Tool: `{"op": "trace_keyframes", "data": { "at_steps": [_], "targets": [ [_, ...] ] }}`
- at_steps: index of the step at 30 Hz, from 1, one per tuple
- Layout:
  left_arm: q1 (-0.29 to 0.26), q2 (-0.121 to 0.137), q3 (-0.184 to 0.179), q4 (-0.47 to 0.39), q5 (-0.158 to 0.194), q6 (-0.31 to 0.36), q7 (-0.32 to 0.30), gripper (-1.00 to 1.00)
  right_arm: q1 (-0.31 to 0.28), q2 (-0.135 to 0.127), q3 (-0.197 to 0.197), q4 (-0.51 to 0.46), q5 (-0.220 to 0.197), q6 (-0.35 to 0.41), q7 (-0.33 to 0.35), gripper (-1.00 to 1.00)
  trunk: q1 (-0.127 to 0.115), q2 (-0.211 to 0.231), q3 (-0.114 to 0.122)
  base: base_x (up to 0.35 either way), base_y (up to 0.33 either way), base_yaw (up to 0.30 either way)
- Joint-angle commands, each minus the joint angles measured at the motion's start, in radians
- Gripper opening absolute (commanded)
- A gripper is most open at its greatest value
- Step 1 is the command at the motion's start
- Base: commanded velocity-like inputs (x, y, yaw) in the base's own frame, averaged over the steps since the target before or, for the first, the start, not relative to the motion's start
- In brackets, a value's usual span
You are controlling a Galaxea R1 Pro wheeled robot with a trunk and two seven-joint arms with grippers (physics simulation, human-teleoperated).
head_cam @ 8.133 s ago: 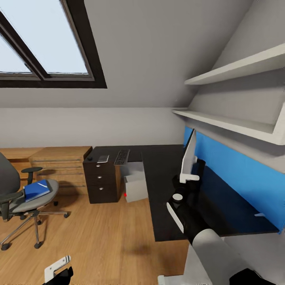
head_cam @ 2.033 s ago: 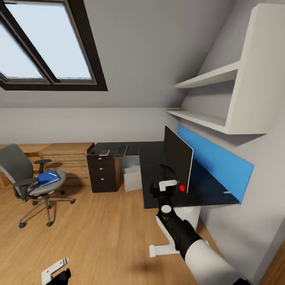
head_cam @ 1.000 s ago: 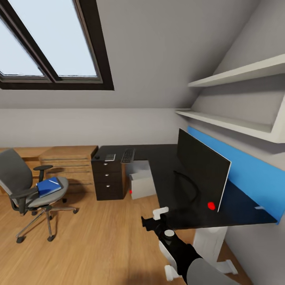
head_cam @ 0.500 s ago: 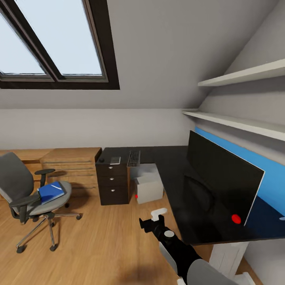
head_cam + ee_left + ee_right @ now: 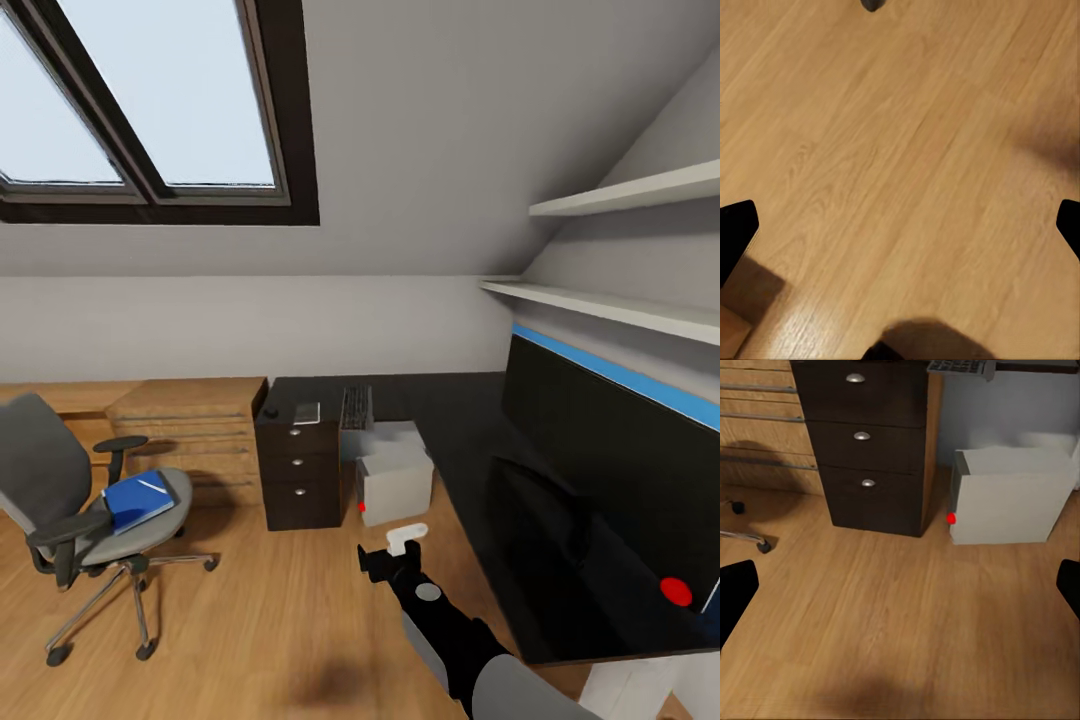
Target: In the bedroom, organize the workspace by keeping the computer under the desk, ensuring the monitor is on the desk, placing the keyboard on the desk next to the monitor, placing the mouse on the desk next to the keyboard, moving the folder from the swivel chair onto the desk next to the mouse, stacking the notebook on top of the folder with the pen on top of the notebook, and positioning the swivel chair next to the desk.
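Right pincer [image 5: 392, 553] now off the monitor [image 5: 610, 470], spread and empty above wooden floor [image 5: 900, 622]; no legible writing.

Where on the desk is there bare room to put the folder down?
The desk is bare along the long stretch between the keyboard and the monitor. The far end over the drawers is crowded: mouse, notebook and keyboard lie close together. The folder lies on the swivel chair.
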Motion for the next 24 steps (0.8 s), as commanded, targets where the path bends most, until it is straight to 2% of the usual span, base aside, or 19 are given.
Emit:
{"op": "trace_keyframes", "data": {
  "at_steps": [1,17,24],
  "targets": [
    [-0.001,0.001,-0.007,0.001,0.01,-0.005,0.006,1.0,-0.002,0.0,0.008,0.002,-0.01,-0.008,-0.009,1.0,0.001,-0.001,-0.001,0.258,0.246,0.0],
    [-0.001,0.003,-0.009,0.005,0.011,-0.006,0.005,1.0,-0.002,0.0,0.007,0.001,-0.01,-0.011,-0.01,1.0,0.001,-0.001,-0.001,0.268,0.235,0.0],
    [-0.001,0.003,-0.008,0.004,0.008,-0.006,-0.007,1.0,-0.002,0.0,0.005,-0.001,-0.009,-0.013,-0.01,1.0,0.001,-0.001,-0.001,0.252,0.129,0.0]
  ]
}}
